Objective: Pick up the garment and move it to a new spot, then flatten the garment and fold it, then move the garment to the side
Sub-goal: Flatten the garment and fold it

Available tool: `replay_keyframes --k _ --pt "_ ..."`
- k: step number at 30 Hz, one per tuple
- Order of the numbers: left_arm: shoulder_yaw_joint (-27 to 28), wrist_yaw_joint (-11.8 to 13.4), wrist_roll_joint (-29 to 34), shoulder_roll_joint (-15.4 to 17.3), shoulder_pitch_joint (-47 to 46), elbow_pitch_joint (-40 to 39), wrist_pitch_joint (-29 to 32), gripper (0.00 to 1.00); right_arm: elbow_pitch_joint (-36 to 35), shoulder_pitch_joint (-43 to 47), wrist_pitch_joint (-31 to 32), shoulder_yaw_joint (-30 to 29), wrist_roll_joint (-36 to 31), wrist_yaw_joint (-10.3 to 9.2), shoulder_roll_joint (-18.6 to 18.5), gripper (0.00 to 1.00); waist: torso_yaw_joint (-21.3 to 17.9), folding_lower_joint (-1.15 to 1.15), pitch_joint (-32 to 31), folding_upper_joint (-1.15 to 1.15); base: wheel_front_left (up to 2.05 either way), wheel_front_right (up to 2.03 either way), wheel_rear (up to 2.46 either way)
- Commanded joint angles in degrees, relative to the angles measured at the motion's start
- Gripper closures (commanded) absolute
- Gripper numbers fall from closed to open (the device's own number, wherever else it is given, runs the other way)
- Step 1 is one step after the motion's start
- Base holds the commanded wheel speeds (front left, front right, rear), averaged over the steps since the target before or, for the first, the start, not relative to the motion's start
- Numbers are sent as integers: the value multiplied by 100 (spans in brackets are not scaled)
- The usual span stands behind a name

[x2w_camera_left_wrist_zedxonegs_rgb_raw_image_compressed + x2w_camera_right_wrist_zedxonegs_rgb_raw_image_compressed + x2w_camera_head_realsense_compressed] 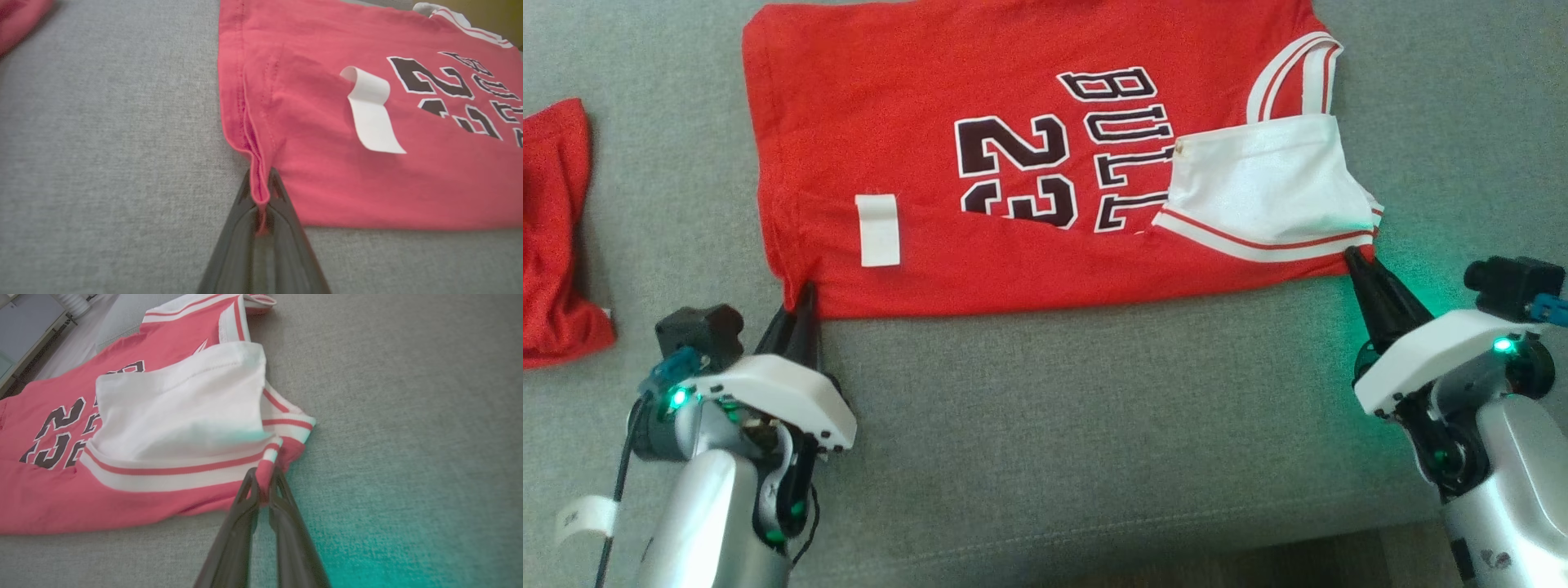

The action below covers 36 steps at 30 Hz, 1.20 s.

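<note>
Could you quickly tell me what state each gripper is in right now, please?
Left gripper: shut on the garment, at a plain red corner.
Right gripper: shut on the garment, at a white-striped corner.

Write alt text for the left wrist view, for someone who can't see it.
The left pincer is shut on a bunched hem corner of the red garment, which lies spread on grey upholstery. A curled white label sticks up from the cloth, with black white-edged numerals further right.

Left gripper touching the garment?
Touching. Left wrist view: the left gripper has a red corner fold of the garment pinched between its fingers.
</note>
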Motion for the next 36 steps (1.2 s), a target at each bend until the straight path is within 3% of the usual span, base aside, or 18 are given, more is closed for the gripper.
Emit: replay_keyframes --k 1,11,22,23,24,25,28,36 --pt "138 29 -12 117 109 -174 -28 100 -200 5 -105 73 78 22 -128 100 6 0 -38 0 0 0 0" --pt "138 166 -21 259 761 -980 214 100 -843 898 -9 -197 237 22 -70 100 62 0 -409 0 0 0 0" --pt "191 276 -342 326 1598 -1234 867 100 -1771 2334 680 -805 -87 22 558 100 75 0 -857 0 0 0 0" --pt "186 309 -339 321 1653 -1239 893 72 -1827 2386 725 -819 -126 22 596 100 66 0 -882 0 0 0 0" --pt "183 348 -315 319 1699 -1234 890 24 -1872 2421 772 -824 -166 22 627 56 51 0 -912 0 0 0 0" --pt "167 377 -285 314 1735 -1224 872 0 -1908 2438 805 -828 -222 22 638 0 40 0 -939 0 0 0 0" --pt "134 500 -171 254 1776 -1211 706 0 -2079 2375 697 -868 -493 22 611 0 23 0 -1006 0 0 0 0" --pt "88 924 533 192 1479 -1584 -552 0 -2709 1877 -276 -862 -1320 22 477 0 17 0 -1126 0 0 0 0"
